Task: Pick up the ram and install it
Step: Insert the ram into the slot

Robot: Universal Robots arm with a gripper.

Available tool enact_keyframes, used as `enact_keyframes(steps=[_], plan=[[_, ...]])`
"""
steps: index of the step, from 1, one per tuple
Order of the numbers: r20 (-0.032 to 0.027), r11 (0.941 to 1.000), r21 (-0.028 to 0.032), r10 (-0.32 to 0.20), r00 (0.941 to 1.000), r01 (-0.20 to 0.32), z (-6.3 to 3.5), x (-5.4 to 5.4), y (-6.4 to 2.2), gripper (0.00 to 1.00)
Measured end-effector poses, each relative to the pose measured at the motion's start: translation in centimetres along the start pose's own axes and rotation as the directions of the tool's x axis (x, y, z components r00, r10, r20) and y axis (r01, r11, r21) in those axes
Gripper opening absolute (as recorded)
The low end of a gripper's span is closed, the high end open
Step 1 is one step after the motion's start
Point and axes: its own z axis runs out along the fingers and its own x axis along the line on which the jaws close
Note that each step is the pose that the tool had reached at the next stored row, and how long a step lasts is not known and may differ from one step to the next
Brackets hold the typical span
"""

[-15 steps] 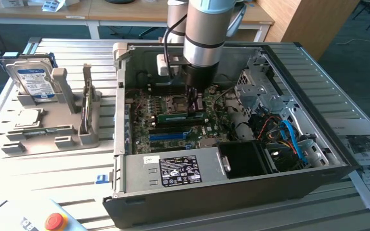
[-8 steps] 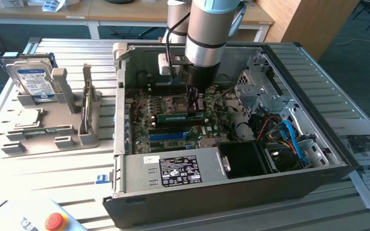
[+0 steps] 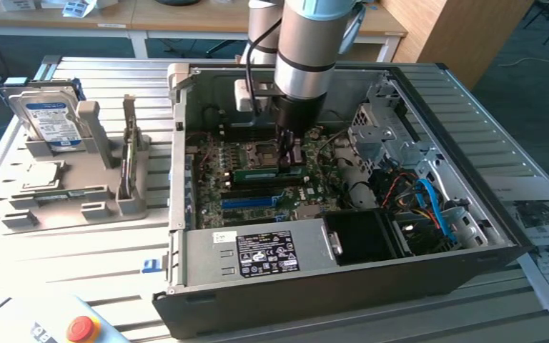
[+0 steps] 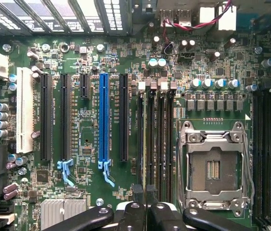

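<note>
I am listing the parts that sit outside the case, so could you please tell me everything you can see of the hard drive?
The hard drive is a boxy unit with a grey, metallic-looking casing and a blue-and-white label facing the camera. It stands upright on its edge, slotted into the grey holder on the slatted table at the exterior view's left, outside the computer case. Only the holder appears to touch it.

Obs: arm (image 3: 305, 43) is a grey metal tube, black ring, pale blue cap. Attached: white box (image 3: 244, 94), black cable (image 3: 251, 43). The gripper (image 4: 145, 192) has black link bars, silver screws (image 4: 131, 206).
</note>
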Motion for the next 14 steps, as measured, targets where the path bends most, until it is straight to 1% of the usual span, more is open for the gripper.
enact_keyframes(steps=[4, 14], plan=[[-0.0001, 1.0000, 0.0000, 0.000, 1.0000, 0.000, 0.03, 0.01, 0.60, 0.12], [-0.0004, 1.0000, -0.0002, 0.000, 1.0000, 0.000, 0.28, 0.05, 0.61, 0.12]])
